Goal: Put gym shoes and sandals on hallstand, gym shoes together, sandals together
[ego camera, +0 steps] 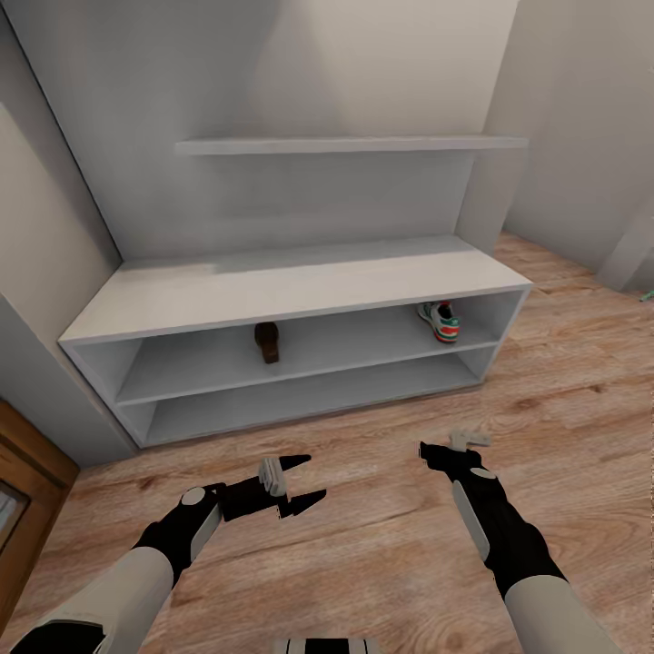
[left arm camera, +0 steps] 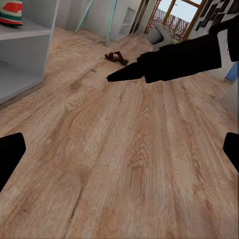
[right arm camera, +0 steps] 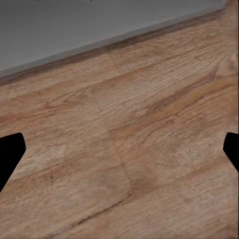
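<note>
Head view: the hallstand (ego camera: 300,291) stands against the wall directly ahead of the robot. On its upper open shelf sit one sandal (ego camera: 267,342), towards the middle, and one gym shoe (ego camera: 440,322), near the right end; the two are well apart. The lower shelf and bench top appear bare. The left gripper (ego camera: 304,479) hovers low over the corridor floor (ego camera: 381,536) with jaws spread and nothing between them. The right gripper (ego camera: 451,447) hangs nearby, also over bare planks; its jaw state is hard to read here.

Left wrist view: the left gripper's fingertips sit at opposite edges of the picture, confirming spread jaws. The right arm crosses the scene as a dark shape. Beyond it, a second sandal (left arm camera: 117,58) lies on the floor, well away from the rack. The shelved gym shoe (left arm camera: 11,13) shows at one corner.

Right wrist view: fingertips (right arm camera: 10,152) sit at opposite edges over wood grain, so the right jaws are spread and empty. The rack's base edge (right arm camera: 99,30) runs alongside.

Assessment: the task stands roughly half done. The step in hand is fetching the remaining footwear. The next move calls for turning towards the floor sandal, then shelving it beside its mate. The second gym shoe's location cannot be determined.
</note>
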You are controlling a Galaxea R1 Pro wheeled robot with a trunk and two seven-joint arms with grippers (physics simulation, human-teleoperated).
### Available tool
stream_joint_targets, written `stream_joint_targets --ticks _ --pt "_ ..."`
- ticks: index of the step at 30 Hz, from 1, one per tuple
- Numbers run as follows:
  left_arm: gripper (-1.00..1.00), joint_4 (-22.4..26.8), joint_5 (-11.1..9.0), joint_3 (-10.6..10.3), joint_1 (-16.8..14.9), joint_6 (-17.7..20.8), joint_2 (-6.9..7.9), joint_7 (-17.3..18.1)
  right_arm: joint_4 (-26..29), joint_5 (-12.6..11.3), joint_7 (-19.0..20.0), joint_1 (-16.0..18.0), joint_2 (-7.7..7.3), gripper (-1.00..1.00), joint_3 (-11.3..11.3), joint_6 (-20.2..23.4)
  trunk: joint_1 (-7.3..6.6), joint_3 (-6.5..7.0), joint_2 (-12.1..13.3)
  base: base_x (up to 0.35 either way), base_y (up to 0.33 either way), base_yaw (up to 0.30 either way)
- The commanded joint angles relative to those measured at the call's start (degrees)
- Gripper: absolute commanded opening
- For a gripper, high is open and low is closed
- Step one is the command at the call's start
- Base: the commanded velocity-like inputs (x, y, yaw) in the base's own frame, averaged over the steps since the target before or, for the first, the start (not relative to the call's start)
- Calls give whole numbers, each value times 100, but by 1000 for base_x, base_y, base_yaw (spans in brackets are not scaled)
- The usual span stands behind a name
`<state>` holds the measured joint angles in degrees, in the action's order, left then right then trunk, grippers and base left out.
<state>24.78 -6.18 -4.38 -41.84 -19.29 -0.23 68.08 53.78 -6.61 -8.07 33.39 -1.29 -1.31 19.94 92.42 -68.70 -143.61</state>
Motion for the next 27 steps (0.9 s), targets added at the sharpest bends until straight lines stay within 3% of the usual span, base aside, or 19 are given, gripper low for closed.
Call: stream_joint_targets --ticks 1,8,14,27 --pt "100 -8 -59 -45 -6 -23 5 -2 10 -60 -37 1 -3 100 8 23 0 -4 -2 124 -114 -121" --pt "100 -8 -64 -45 -5 -23 5 -12 10 -60 -37 1 -3 100 8 25 0 -4 -2 195 -178 -87" --pt "100 -8 -68 -45 -5 -23 4 -14 10 -60 -29 1 -3 100 8 21 0 -3 -2 202 -190 -255" --pt "100 -8 -68 -45 -3 -23 5 -14 10 -60 -28 1 -3 100 0 21 0 28 -2 15 -75 -282"
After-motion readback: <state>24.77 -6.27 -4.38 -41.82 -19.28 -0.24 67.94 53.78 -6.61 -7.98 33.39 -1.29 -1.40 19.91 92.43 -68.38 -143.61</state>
